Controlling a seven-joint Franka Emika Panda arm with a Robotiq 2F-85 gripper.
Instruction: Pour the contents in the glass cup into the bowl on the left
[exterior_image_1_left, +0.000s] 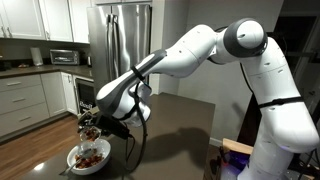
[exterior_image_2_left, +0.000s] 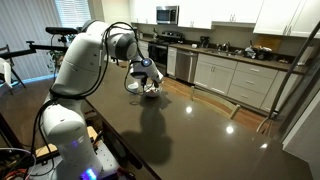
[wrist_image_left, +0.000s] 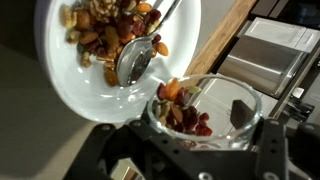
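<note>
In the wrist view my gripper (wrist_image_left: 203, 128) is shut on the glass cup (wrist_image_left: 215, 92), with one dark pad (wrist_image_left: 240, 112) showing through the glass. The cup is tipped toward the white bowl (wrist_image_left: 62, 82), and its rim reaches over the bowl's edge. The contents (wrist_image_left: 180, 110), reddish-brown and orange bits, are heaped at the cup's low side by that rim. More such bits (wrist_image_left: 105, 30) lie in the bowl around a metal spoon (wrist_image_left: 135, 62). In both exterior views the gripper (exterior_image_1_left: 97, 124) (exterior_image_2_left: 147, 78) hangs just above the bowl (exterior_image_1_left: 76, 160) (exterior_image_2_left: 153, 94).
The bowl stands near the edge of a dark table (exterior_image_1_left: 185, 125) (exterior_image_2_left: 190, 130). Beyond it are wooden floor (wrist_image_left: 225, 40), a steel fridge (exterior_image_1_left: 122, 40), white kitchen cabinets (exterior_image_2_left: 230, 75) and a microwave (exterior_image_1_left: 63, 57). The robot's white base (exterior_image_1_left: 280, 130) stands at the table's side.
</note>
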